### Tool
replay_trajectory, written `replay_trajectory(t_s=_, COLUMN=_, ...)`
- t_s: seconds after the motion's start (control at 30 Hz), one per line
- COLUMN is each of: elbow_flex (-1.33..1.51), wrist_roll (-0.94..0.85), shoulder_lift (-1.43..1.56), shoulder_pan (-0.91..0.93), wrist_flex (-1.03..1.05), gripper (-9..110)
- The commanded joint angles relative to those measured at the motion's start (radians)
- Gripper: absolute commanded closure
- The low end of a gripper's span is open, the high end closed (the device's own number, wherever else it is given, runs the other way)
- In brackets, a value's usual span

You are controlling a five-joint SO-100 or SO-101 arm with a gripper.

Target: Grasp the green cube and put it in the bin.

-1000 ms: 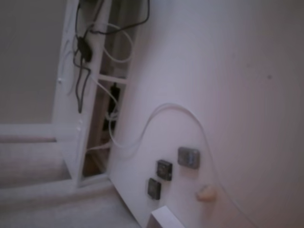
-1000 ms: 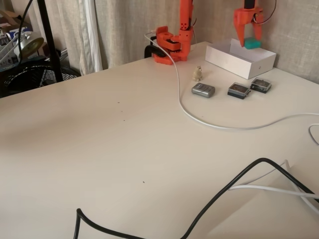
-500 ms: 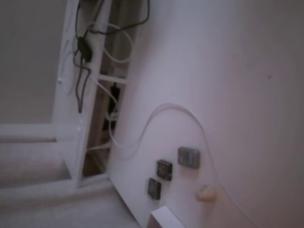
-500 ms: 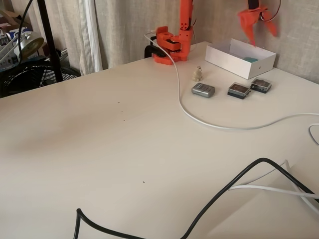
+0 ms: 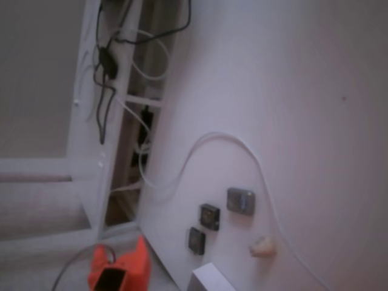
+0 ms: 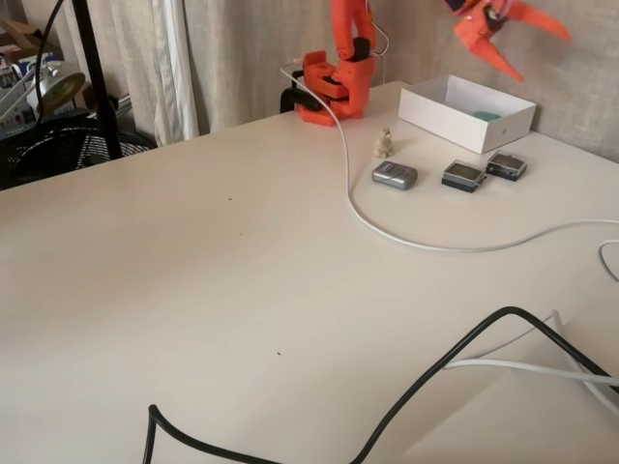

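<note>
In a fixed view from the table's near end, the orange gripper (image 6: 527,48) hangs high above the white bin (image 6: 426,108), its two fingers spread wide with nothing between them. Half a second ago it was directly over the bin with its fingers just parting; a full second ago it was lower and clamped on the green cube (image 6: 486,115). Now the cube lies inside the bin, only a teal sliver showing over the near wall, close to the bin's right end. The arm base (image 6: 334,89) sits at the table's far edge, left of the bin. In front of the bin, three small square pads lie in a row: a grey pad (image 6: 395,174) on the left, a dark pad (image 6: 463,175) in the middle and a second dark pad (image 6: 506,165) nearest the bin. A small beige figure (image 6: 385,143) stands between the grey pad and the arm base. A white cable (image 6: 406,241) curves across the table (image 6: 193,290); none of these has shifted.

In a fixed view that looks steeply down, blurred and tilted, an orange part of the arm (image 5: 118,271) has entered at the bottom edge where earlier there was only floor; which part it is I cannot say for sure. A corner of the bin (image 5: 209,280) shows at the bottom, but its inside, and so the cube, is out of sight. The grey pad (image 5: 240,200), the two dark pads (image 5: 209,216) (image 5: 196,240) and the beige figure (image 5: 263,247) lie as before.
</note>
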Motion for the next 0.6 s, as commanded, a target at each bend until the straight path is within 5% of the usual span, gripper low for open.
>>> replay_trajectory(t_s=0.0, elbow_flex=0.186, wrist_roll=-0.003, shoulder_lift=0.233, shoulder_pan=0.143, wrist_flex=-0.074, gripper=69)
replay_trajectory(t_s=0.23, elbow_flex=0.658, wrist_roll=0.006, shoulder_lift=0.715, shoulder_pan=0.239, wrist_flex=-0.143, gripper=70)
replay_trajectory(t_s=0.57, elbow_flex=0.982, wrist_roll=0.091, shoulder_lift=1.246, shoulder_pan=0.055, wrist_flex=0.121, gripper=72)
